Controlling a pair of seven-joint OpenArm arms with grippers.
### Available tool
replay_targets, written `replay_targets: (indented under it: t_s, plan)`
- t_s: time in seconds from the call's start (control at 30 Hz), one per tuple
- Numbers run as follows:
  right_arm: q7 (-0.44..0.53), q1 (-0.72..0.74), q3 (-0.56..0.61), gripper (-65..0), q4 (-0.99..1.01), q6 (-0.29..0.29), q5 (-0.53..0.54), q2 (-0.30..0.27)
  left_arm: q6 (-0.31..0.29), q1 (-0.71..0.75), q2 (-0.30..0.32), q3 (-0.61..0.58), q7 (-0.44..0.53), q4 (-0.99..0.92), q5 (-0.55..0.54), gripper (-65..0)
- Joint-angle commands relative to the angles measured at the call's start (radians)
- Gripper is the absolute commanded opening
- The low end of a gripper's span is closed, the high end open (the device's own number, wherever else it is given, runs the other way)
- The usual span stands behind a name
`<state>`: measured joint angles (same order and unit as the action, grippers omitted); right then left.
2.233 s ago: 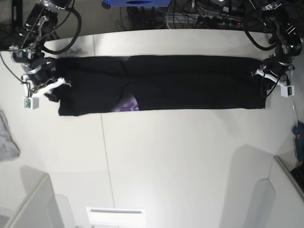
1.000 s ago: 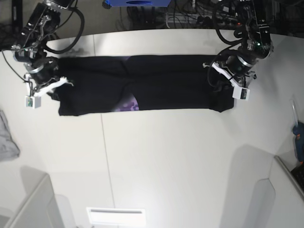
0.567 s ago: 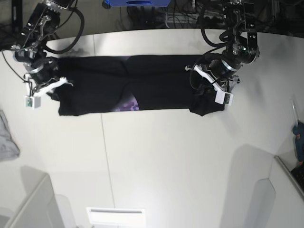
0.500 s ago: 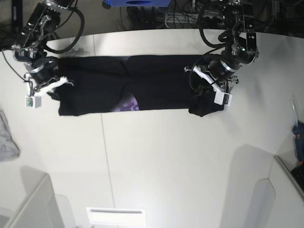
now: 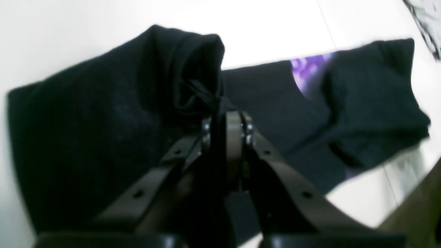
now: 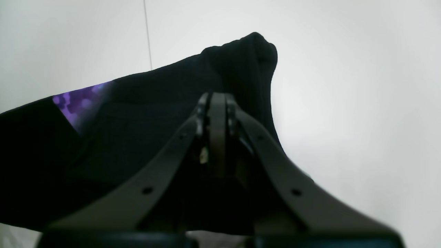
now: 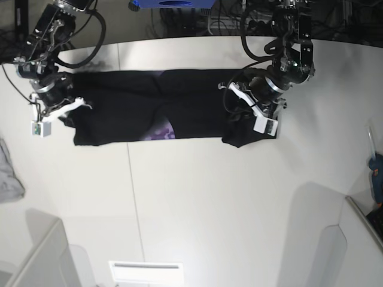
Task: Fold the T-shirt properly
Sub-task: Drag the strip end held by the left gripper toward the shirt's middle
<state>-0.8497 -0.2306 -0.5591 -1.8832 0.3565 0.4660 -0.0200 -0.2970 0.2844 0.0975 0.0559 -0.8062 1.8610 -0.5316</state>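
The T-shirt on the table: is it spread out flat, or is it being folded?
Being folded. The T-shirt lies as a long narrow band, and the left claw, shut on its end, holds that end doubled over the middle.

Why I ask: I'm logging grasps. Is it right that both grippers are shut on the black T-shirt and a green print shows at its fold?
Not quite: the print is purple, not green, as the base view shows. The rest holds: the left gripper and the right gripper are both shut on the black T-shirt.
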Motion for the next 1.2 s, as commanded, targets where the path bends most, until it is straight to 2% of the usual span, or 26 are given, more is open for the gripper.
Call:
replay_targets:
  t_s: [0.0, 0.1, 0.2, 0.33, 0.53, 1.0, 1.17]
  plan:
    - [0.023, 0.006, -0.006, -65.0, -0.017, 0.003, 0.012, -0.01, -0.006, -0.02, 0.0, -0.015, 0.024, 0.015, -0.023, -65.0]
    - [0.023, 0.006, -0.006, -65.0, -0.017, 0.003, 0.012, -0.01, 0.034, -0.027, 0.0, -0.057, 0.024, -0.005, -0.023, -65.0]
    - [0.023, 0.006, -0.006, -65.0, -0.016, 0.003, 0.012, -0.01, 0.04, -0.05, 0.0, -0.101, 0.024, -0.005, -0.023, -65.0]
    - [0.023, 0.006, -0.006, -65.0, -0.016, 0.002, 0.012, -0.01, 0.081, -0.067, 0.0, -0.152, 0.024, -0.028, -0.026, -65.0]
    - [0.023, 0.006, -0.006, -65.0, -0.016, -0.001, 0.012, -0.01, 0.083, -0.104, -0.003, -0.229, 0.024, -0.09, -0.028, -65.0]
    - [0.023, 0.009, -0.006, -65.0, -0.014, -0.003, 0.01, -0.01, 0.083, -0.136, -0.04, -0.236, 0.024, -0.099, -0.029, -65.0]
    - [0.023, 0.009, -0.006, -65.0, -0.014, -0.003, 0.01, -0.01, 0.083, -0.165, -0.04, -0.294, 0.023, -0.137, -0.029, -65.0]
